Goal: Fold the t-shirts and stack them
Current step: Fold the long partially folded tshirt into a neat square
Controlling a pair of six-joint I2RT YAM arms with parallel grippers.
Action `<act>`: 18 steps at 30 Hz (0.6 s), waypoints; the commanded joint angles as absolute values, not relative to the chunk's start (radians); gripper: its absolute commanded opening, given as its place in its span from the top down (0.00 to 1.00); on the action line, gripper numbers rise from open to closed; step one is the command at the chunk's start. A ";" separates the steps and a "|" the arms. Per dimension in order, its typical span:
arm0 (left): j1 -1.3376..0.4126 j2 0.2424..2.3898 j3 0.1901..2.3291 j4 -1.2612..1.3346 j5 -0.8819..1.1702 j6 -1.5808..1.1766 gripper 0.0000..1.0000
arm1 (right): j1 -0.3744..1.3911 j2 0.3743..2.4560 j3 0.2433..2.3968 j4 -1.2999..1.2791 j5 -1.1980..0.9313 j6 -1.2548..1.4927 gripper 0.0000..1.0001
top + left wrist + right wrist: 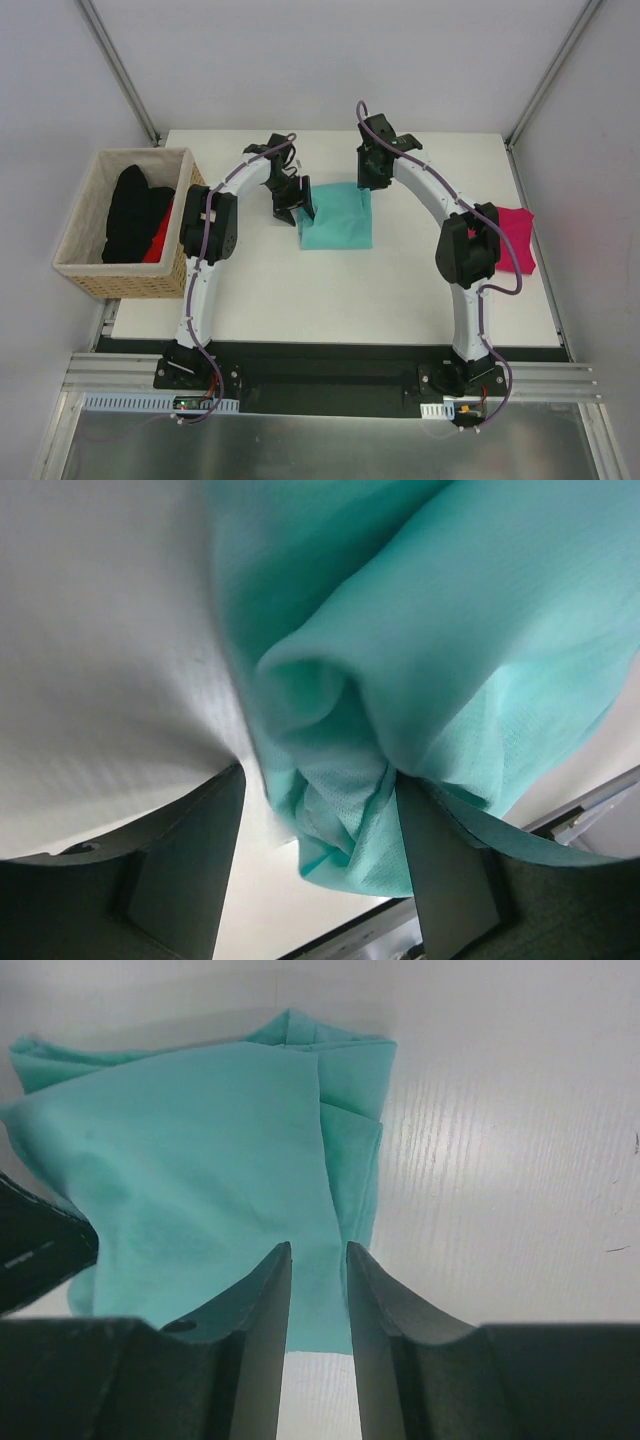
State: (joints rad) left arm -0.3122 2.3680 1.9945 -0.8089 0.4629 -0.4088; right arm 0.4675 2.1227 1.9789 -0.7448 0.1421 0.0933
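**Clerk:** One teal t-shirt (340,226), partly folded, flat on the white table (330,295), centre rear.

**Checker:** Grippers on it?

**Clerk:** One. The left gripper (296,212) is at its left edge with the jaws spread around a bunched wad of the cloth. One of its fingers (445,865) is against the fabric and the other is just clear of it. The right gripper (368,183) is at the far right corner with its jaws nearly pressed together, leaving a narrow slit. It stands over the cloth, and it does not touch it.

**Checker:** Other stock?

**Clerk:** One pink t-shirt (518,240), folded, at the table's right edge, partly behind the right arm, well apart from the teal one. One wicker basket (125,285), off the left edge, holding a black garment (130,212) and a red garment (160,242).
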 commanded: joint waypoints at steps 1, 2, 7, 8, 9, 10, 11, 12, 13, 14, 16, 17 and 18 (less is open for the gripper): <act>-0.376 2.289 1.956 -0.828 0.439 -0.433 0.38 | 0.454 2.126 2.011 -0.768 0.175 0.092 0.57; -0.382 2.286 1.957 -0.827 0.434 -0.434 0.38 | 0.453 2.129 2.010 -0.770 0.178 0.086 0.51; -0.391 2.264 1.957 -0.830 0.413 -0.440 0.38 | 0.437 2.135 1.971 -0.790 0.184 0.043 0.34; -0.391 2.249 1.957 -0.830 0.387 -0.439 0.38 | 0.436 2.125 1.956 -0.784 0.187 0.041 0.34; -0.390 2.241 1.957 -0.830 0.379 -0.436 0.37 | 0.425 2.120 1.944 -0.773 0.187 0.037 0.34; -0.390 2.234 1.956 -0.830 0.373 -0.433 0.37 | 0.420 2.117 1.931 -0.767 0.169 0.034 0.34; -0.390 2.220 1.956 -0.831 0.365 -0.434 0.37 | 0.414 2.112 1.910 -0.761 0.161 0.023 0.34; -0.390 2.214 1.954 -0.831 0.362 -0.434 0.37 | 0.404 2.111 1.901 -0.753 0.155 0.020 0.34; -0.390 2.209 1.953 -0.833 0.361 -0.436 0.37 | 0.396 2.109 1.891 -0.752 0.147 0.015 0.34; -0.390 2.197 1.950 -0.831 0.360 -0.437 0.37 | 0.390 2.109 1.881 -0.752 0.147 0.014 0.34; -0.390 2.184 1.934 -0.834 0.351 -0.440 0.37 | 0.371 2.108 1.870 -0.753 0.144 0.012 0.34; -0.390 2.172 1.930 -0.834 0.348 -0.442 0.37 | 0.364 2.108 1.856 -0.752 0.140 0.012 0.34; -0.390 2.166 1.924 -0.834 0.344 -0.442 0.37 | 0.354 2.105 1.852 -0.752 0.138 0.014 0.34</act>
State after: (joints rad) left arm -0.3969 2.2639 1.9484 -0.8127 0.3801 -0.4278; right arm 0.3870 2.1273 1.8683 -0.7525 0.1497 0.0330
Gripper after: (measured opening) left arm 0.626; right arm 0.662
